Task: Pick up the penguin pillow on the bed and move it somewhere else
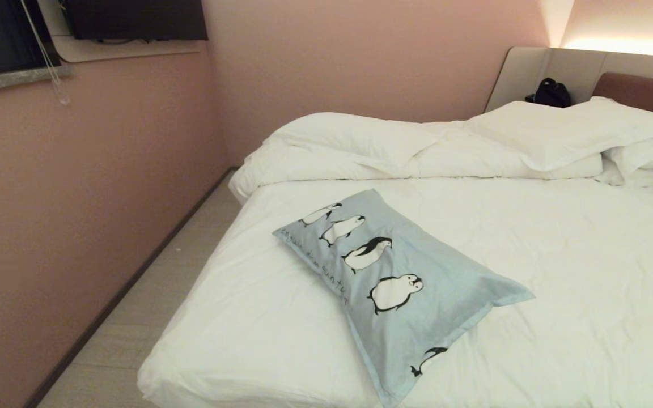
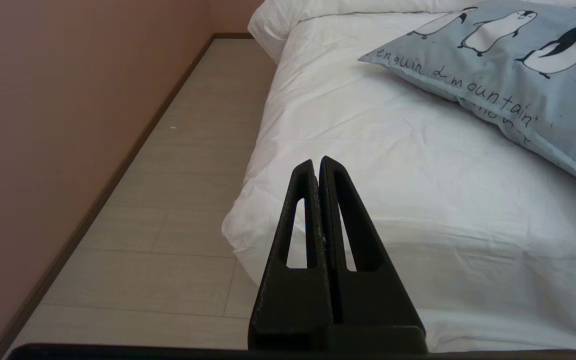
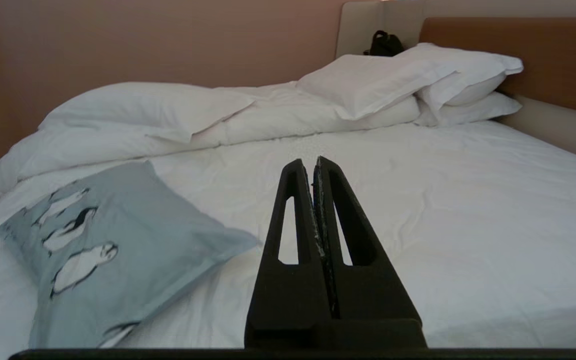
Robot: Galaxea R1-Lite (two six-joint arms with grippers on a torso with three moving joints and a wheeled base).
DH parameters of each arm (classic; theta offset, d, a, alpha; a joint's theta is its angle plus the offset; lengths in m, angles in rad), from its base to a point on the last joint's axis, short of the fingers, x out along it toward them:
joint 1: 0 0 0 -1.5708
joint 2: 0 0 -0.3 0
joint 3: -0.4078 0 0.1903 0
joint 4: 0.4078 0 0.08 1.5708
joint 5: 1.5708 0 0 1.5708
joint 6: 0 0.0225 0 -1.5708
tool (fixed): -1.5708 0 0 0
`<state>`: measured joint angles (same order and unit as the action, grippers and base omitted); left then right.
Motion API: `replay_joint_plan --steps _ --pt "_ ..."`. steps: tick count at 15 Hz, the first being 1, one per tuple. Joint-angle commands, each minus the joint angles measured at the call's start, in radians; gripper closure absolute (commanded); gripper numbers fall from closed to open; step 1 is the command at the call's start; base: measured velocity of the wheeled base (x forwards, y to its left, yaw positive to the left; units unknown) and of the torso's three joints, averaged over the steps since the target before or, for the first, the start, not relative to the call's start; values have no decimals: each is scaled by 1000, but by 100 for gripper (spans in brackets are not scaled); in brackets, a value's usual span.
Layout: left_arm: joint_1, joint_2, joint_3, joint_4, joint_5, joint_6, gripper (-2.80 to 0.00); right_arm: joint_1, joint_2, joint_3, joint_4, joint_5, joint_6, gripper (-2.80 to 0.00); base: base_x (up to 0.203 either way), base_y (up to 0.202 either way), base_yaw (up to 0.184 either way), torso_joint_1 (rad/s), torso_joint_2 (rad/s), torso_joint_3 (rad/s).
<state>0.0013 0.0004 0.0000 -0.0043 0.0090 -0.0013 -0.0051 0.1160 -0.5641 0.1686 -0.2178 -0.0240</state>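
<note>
**Penguin pillow at rest on the bed, both grippers closed and empty**

Nearest the cameras, the left gripper (image 2: 316, 162) hangs off the near corner of the bed (image 1: 559, 272), over the edge of the sheet and the pale floor (image 2: 178, 200); its two black fingers (image 2: 300, 210) are pressed together and hold nothing. The right gripper (image 3: 314, 162) is raised at the foot of the mattress, pointing toward the headboard (image 3: 513, 55); its jaws are likewise fully closed and empty. Neither gripper appears in the head view, and neither touches the pillow.

The penguin pillow (image 1: 406, 283) lies flat on the white sheet, set diagonally in the near left part of the bed, one corner reaching the front edge. Its printed side faces up, showing a row of penguins and a line of dark script.

Beyond it, a rumpled white duvet (image 1: 355, 147) is bunched across the mattress. Farther right, white pillows (image 1: 632, 141) are stacked against the brown headboard, with a small black bag (image 1: 550, 93) behind them. A pink wall (image 1: 77, 187) runs along the left side.
</note>
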Motion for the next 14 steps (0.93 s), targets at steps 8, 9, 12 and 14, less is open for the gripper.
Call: replay_joint_plan --steps 8,9,12,14 --pt "0 0 0 0 0 0 0 2 -114 167 23 95 2 0 0 0 0 0 0 0" --pt "0 0 0 0 0 0 0 2 -114 194 -16 116 0 0 0 0 0 0 0 0" --pt "0 0 0 0 0 0 0 2 -114 278 -104 148 -3 0 0 0 0 0 0 0" --pt "2 0 0 0 0 0 0 2 -114 331 -137 152 -3 0 0 0 0 0 0 0"
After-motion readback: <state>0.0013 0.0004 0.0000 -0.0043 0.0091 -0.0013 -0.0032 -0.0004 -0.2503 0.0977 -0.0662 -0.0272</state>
